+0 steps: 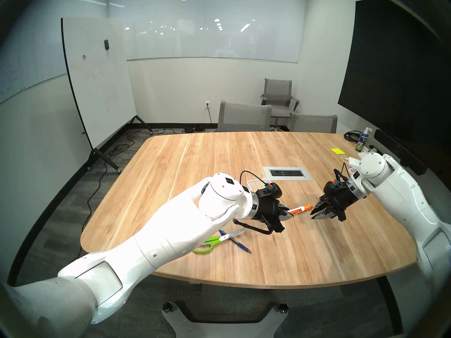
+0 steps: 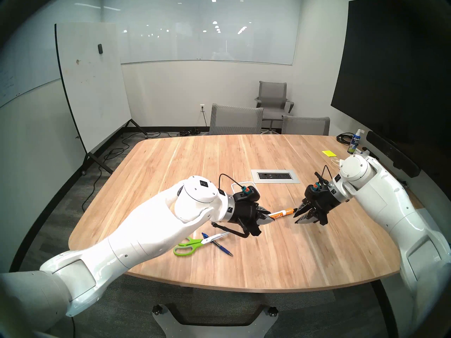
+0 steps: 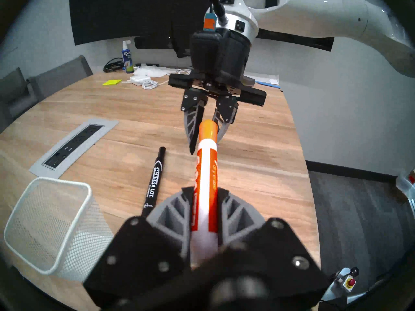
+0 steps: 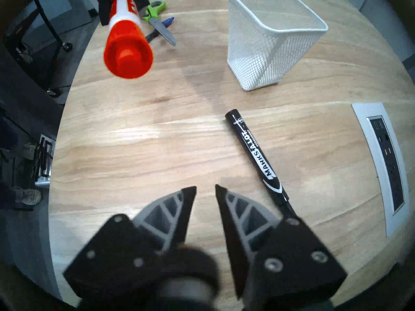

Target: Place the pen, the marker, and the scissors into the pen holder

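- While the left pincer (image 1: 288, 212) pinched the orange marker (image 1: 299, 210) above the bench (image 1: 244, 159), its cap pointed at the right pincer (image 4: 205, 188), spread and empty.
- Scissors (image 1: 219, 240) crossed the pen (image 1: 235, 241) near the bench's front edge.
- Pen holder (image 4: 269, 45) stood upright, black marker (image 4: 256, 155) lying nearby.

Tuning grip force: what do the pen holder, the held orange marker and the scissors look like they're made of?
Pen holder: white-coated wire mesh, likely metal; open grid, solid rim, matte.
Orange marker, clamped in the left gripper: smooth plastic barrel with printed label, slightly glossy cap.
Scissors: bare metal blades with a dull grey sheen; lime-green handles look like moulded plastic.
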`<state>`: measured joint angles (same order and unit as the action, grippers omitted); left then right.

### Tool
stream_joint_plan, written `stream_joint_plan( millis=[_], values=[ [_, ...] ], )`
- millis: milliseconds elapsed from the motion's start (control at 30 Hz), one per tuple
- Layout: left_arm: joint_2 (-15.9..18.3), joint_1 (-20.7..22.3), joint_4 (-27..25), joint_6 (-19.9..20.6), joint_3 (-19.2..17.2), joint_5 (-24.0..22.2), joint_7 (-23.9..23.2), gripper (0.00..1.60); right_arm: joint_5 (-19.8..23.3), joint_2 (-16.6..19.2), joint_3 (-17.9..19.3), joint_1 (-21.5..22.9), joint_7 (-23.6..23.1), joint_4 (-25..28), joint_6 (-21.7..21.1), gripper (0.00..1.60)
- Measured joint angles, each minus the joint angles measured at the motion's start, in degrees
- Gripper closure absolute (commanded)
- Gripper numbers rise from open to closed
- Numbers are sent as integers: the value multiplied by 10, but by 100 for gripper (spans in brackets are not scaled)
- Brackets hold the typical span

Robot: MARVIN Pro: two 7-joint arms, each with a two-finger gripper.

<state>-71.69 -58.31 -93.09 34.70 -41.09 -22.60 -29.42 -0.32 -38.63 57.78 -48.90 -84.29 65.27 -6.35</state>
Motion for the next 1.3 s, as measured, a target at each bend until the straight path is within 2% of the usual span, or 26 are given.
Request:
stream_joint_plan(
  millis=[200,400,600,1300],
  values=[
    [18,-31,-34,-9,-17,-3,31,160,6,-4,7,8,-7,-13,-7,160],
    [36,-78,-81,-20,-36,-5,83,160,15,-8,16,15,-8,-22,-16,160],
    [40,-101,-99,-27,-42,-6,108,160,25,-9,22,16,-8,-12,-29,160],
    [35,-112,-105,-39,-43,-13,128,160,57,-6,37,6,-8,39,-95,160]
  ],
)
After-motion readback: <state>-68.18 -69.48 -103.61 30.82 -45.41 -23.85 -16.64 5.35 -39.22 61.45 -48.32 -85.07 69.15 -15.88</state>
